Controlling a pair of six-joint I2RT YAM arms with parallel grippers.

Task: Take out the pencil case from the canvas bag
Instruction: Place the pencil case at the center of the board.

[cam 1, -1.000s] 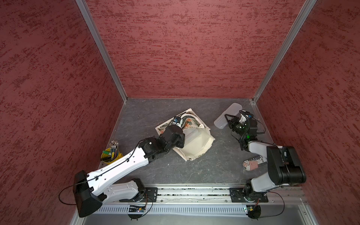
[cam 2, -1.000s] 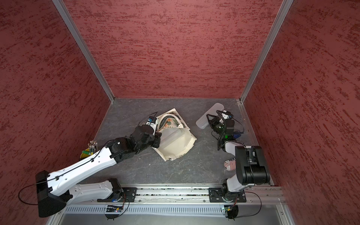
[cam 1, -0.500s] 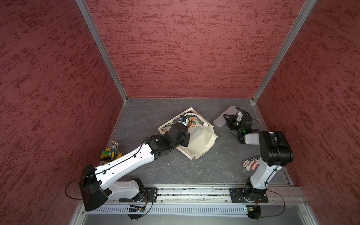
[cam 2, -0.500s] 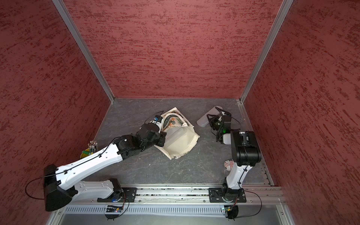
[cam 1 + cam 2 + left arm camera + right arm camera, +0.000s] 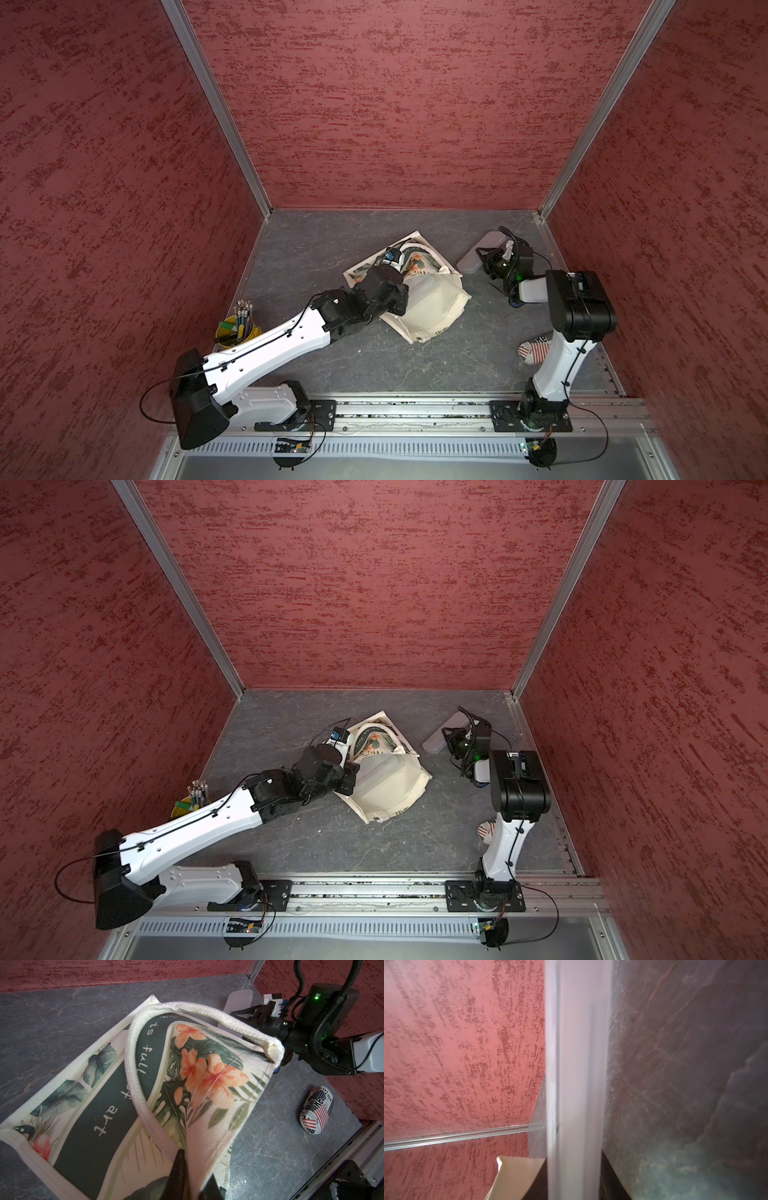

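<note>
item 1, my left gripper: clamped on printed fabric of canvas bag, beside rope handle.
item 2, my right gripper: closed on frosted pencil case.
item 3, pencil case: outside bag, just beside it, toward far right corner of table; resting or lifted, cannot tell.
item 4, bag: mid-table, on its side, mouth gaping.
item 5, flag-print pouch: right edge.
item 6, yellow pencil cup: left edge.
</note>
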